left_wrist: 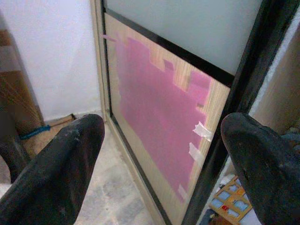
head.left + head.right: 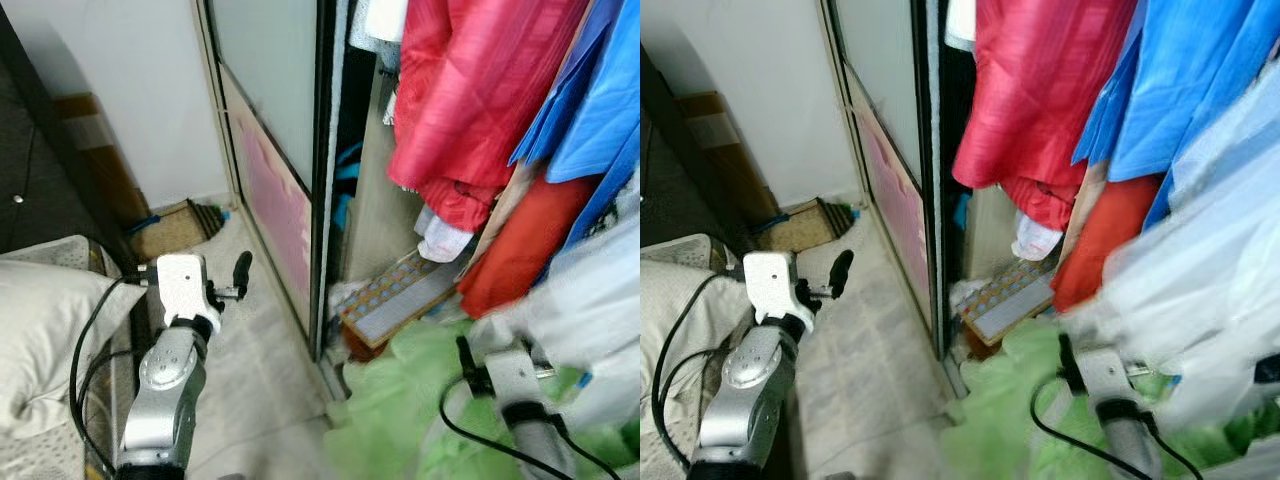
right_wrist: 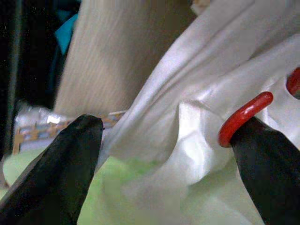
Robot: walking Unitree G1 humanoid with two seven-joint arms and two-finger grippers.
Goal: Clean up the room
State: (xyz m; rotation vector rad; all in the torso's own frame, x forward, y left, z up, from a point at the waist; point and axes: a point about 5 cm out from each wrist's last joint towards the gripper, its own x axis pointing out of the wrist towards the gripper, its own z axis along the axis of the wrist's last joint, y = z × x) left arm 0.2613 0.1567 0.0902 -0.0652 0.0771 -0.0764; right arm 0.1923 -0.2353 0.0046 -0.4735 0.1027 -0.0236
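Right gripper (image 3: 164, 136) wide open, white garment (image 3: 197, 117) draped between fingers, ungripped. Left gripper (image 1: 159, 150) open, empty, facing wardrobe door (image 1: 159, 122).

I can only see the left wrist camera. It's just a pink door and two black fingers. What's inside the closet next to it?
Observer: A red garment hangs inside, with blue garments beside it.
Operator: Where's the robot's other hand?
Observer: The right gripper is low in front of the closet. Its fingers are spread, with a white cloth between them.
Operator: Is anything red down there too?
Observer: Yes, a red ring on the white cloth sits right by one finger.
Operator: What's underneath?
Observer: A heap of green cloth at the foot of the closet.
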